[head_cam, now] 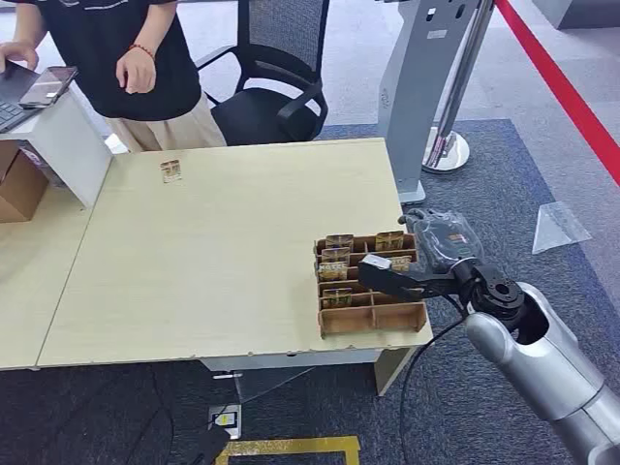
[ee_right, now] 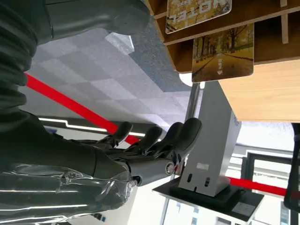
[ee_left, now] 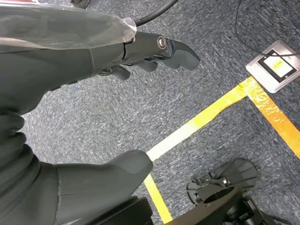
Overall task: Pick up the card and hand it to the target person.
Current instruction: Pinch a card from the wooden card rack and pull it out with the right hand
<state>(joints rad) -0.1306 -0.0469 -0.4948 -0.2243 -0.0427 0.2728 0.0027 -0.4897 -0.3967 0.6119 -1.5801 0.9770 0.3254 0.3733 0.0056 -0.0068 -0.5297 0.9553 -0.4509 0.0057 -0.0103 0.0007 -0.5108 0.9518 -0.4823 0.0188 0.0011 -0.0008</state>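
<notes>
Head view first: we see a pale wooden table (head_cam: 219, 252) on dark blue-grey carpet (head_cam: 511, 203), with light floor beyond. A black office chair (head_cam: 281, 73) stands behind the table, a grey kiosk stand (head_cam: 424, 68) sits off the far right corner, and a red barrier tape (head_cam: 563, 87) runs diagonally across the right side. Yellow floor tape (head_cam: 293, 448) shows below the near edge. A person (head_cam: 139, 58) in a black top stands at the far left, 1 hand on a laptop (head_cam: 15, 92).

At the table's near right corner sits a brown slotted rack (head_cam: 371, 286) holding cards upright on edge. We count about 5 in the head view, their faces toward the robot and their long axes across the rack; some may be hidden. In the right wrist view 2 cards show, 1 with an autumn-tree picture (ee_right: 222, 51). A small card-like item (head_cam: 170, 171) lies flat on the far left of the table.

The right hand (head_cam: 398, 276) reaches over the rack's right side, fingers (ee_right: 169, 138) spread apart from the thumb, holding nothing. The left hand (ee_left: 106, 108) hangs over the carpet, wide open and holding nothing.
</notes>
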